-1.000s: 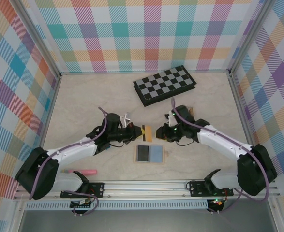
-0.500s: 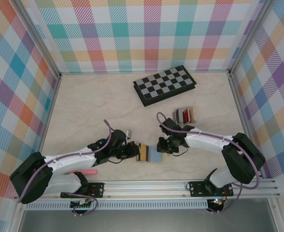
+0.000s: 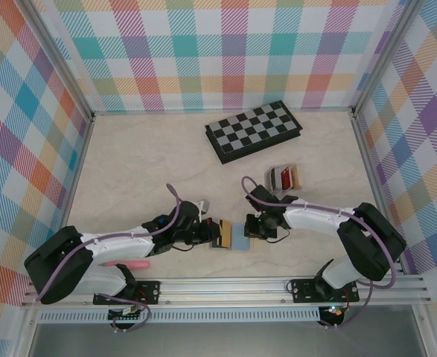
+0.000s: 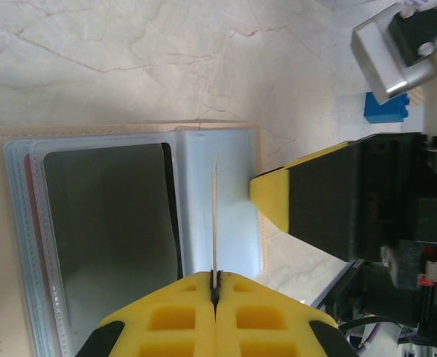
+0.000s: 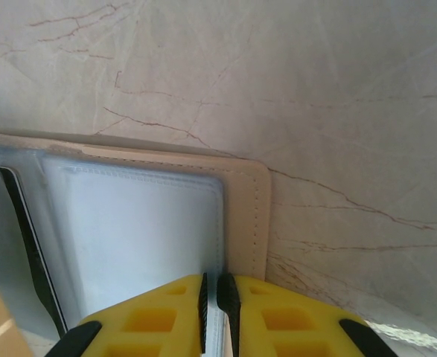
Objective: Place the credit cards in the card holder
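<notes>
- The card holder (image 3: 237,237) lies open on the bench (image 3: 144,163), front centre, between both tools.
- Left tool (image 4: 215,288) pinches a credit card (image 4: 215,216) edge-on over the holder's clear pocket (image 4: 233,223).
- Right tool (image 5: 217,294), narrow, nips that pocket's right edge.

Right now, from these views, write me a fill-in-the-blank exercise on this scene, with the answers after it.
1. The left gripper is shut on a thin ____ held on edge.
2. The wallet under it lies ____, and the right gripper pinches one clear sleeve.
3. The pen near the left arm's base is ____.
4. The board at the back is patterned in black and white ____.
Missing words: card; open; pink; squares.
</notes>
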Motion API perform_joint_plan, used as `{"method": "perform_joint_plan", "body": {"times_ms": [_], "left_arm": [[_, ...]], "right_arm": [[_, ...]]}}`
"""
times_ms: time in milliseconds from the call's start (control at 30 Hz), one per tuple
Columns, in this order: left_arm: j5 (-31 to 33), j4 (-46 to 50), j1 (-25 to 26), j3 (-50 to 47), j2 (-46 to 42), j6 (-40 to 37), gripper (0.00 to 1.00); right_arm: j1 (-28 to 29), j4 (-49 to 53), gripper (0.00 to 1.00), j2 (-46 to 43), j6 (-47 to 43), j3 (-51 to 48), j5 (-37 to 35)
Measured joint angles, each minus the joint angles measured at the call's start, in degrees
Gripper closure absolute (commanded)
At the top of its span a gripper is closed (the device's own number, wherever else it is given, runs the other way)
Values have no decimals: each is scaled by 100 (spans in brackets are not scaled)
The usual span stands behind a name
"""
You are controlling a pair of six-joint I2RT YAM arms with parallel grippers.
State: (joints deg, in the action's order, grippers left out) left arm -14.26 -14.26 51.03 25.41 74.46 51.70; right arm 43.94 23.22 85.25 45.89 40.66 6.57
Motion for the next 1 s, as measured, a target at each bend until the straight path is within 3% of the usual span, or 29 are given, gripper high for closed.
{"method": "perform_joint_plan", "body": {"times_ms": [400,800,1000], "left_arm": [[-15,-837,46,-15,894,94,100],[111,-804,188,79,1012,72,100],[455,-181,249,111,599,-92,100]], "right_arm": [[-2,-9,83,31,4,0,-11],[-2,-13,82,48,20,7,-9],[-2,-9,81,59,22,17,-9]]}}
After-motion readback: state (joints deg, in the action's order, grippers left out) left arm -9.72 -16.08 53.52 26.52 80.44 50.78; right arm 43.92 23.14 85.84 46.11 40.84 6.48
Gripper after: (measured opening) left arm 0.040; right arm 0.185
